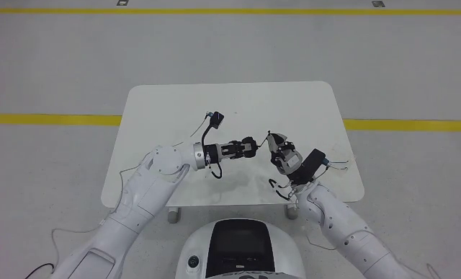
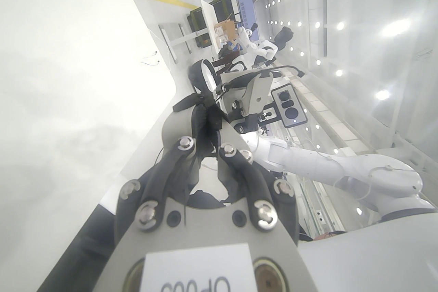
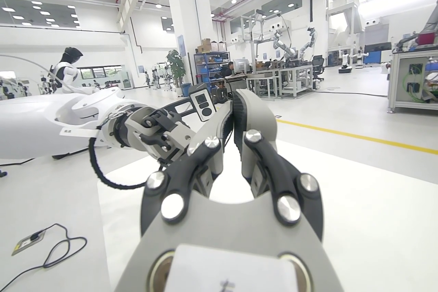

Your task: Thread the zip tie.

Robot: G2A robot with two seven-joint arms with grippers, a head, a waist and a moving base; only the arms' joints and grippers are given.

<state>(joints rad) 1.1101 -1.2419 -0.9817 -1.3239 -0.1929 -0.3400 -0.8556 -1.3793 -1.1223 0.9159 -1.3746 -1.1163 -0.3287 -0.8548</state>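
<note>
Both grippers meet tip to tip above the middle of the white table [image 1: 216, 106]. My left gripper [image 1: 253, 144] comes in from the left and is shut on the thin black zip tie [image 2: 187, 190], which runs back between its fingers [image 2: 205, 112]. My right gripper [image 1: 272, 143] faces it from the right, fingers pressed together [image 3: 233, 105]. A short black strand of the tie [image 1: 268, 134] sticks up at its tips. In the right wrist view the left gripper [image 3: 220, 95] sits just behind my right fingertips. The tie's head is hidden.
A black cable loop [image 1: 209, 145] hangs from the left wrist. Thin loose wires [image 1: 338, 162] trail at the table's right edge. The table's far half [image 1: 238, 99] is bare. Yellow floor lines [image 1: 57, 120] run beside the table.
</note>
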